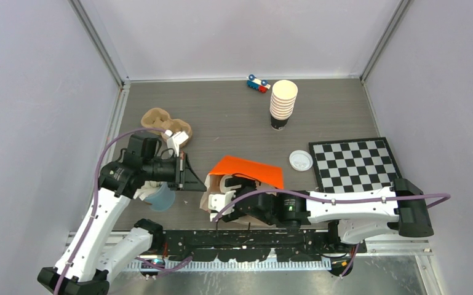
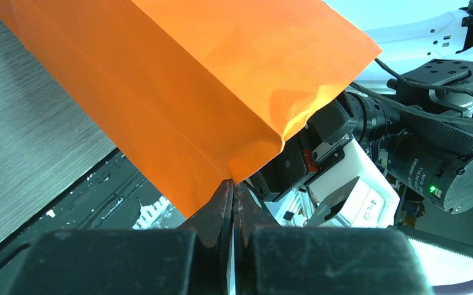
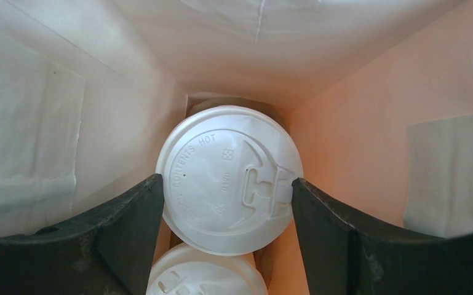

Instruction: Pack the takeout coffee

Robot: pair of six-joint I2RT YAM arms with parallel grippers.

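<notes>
The right claw [image 3: 226, 185] clasps a lidded cup [image 3: 221, 163], likely light, crushable, best held under its rim; left claw [image 2: 232, 187] pinches orange bag [image 2: 184, 80].

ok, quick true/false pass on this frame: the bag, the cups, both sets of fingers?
1. The left fingers pinch an edge of the orange bag. True.
2. The right fingers are outside the bag. False: they are inside it, one on each side of a lidded cup.
3. Two lidded cups sit in the bag. True: a second cup shows farther from the camera.
4. The stack of nested cups stands on the checkerboard. False: it stands off the board, farther back.
5. A loose lid lies beside the checkerboard. True.
</notes>
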